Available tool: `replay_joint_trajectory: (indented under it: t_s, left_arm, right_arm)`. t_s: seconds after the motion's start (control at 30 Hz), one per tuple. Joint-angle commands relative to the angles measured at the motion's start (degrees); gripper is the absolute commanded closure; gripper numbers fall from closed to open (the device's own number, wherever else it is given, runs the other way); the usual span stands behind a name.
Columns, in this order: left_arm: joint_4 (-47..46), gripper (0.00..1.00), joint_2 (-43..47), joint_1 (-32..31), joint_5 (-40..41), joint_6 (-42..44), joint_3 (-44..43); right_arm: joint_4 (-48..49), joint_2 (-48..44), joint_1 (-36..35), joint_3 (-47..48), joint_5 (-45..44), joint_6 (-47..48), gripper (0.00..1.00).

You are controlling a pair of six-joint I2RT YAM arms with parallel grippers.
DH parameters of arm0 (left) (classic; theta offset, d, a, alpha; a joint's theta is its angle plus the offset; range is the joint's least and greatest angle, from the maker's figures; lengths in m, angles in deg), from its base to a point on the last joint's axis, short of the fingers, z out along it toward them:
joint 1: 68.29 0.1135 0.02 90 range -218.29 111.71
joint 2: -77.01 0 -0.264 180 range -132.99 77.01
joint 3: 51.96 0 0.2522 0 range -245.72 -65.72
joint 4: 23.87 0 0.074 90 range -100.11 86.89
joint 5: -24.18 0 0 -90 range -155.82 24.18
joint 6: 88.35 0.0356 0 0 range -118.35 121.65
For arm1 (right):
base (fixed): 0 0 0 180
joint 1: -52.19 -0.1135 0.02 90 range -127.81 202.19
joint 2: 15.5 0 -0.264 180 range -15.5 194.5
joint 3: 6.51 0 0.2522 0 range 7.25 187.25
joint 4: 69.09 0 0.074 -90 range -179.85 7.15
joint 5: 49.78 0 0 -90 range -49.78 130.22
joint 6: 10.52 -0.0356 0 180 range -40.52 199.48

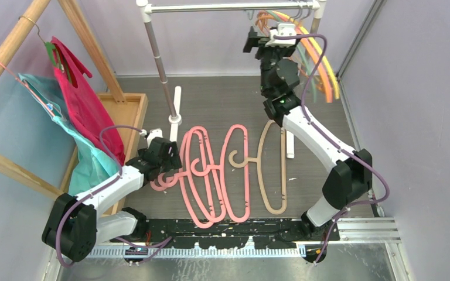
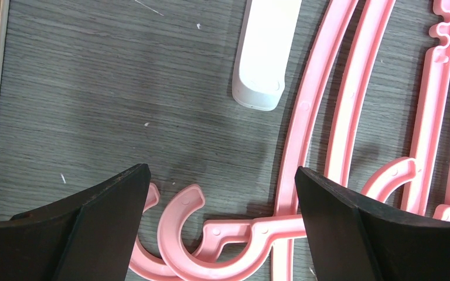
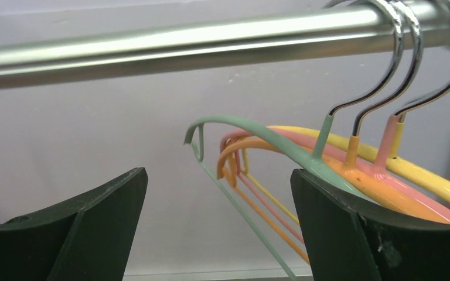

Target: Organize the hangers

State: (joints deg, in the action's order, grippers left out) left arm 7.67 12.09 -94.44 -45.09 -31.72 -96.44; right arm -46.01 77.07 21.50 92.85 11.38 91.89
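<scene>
- Done: thin hangers (image 3: 351,170) hang on the rail (image 3: 152,47); right pincer (image 3: 218,175) spread, empty, near them.
- To do: pink hangers (image 1: 214,172) and one beige hanger (image 1: 260,175) lie on the worktop (image 1: 222,105); left pincer (image 2: 221,175) spread over them.

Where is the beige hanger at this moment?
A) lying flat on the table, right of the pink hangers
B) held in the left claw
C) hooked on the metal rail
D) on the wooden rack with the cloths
A: the beige hanger lies flat on the table, just right of the pink hangers.
</scene>
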Motion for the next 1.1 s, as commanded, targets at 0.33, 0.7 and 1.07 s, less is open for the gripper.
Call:
replay_joint_trajectory:
  t_s: [0.33,0.7,1.07]
  left_arm:
    - [-2.2,0.02,-0.2,-0.2,0.2,0.8,-0.6]
    - [-2.2,0.02,-0.5,-0.2,0.3,0.8,-0.7]
    - [-2.1,0.02,-0.8,-0.2,0.6,0.8,-0.8]
  right_arm:
    - [-0.5,-10.5,6.6,-4.4,2.4,-3.9,0.01]
    - [-10.3,-16.8,6.6,-8.3,13.3,-8.1,0.01]
    - [-30.1,-22.6,6.6,-6.2,34.9,-8.1,0.01]
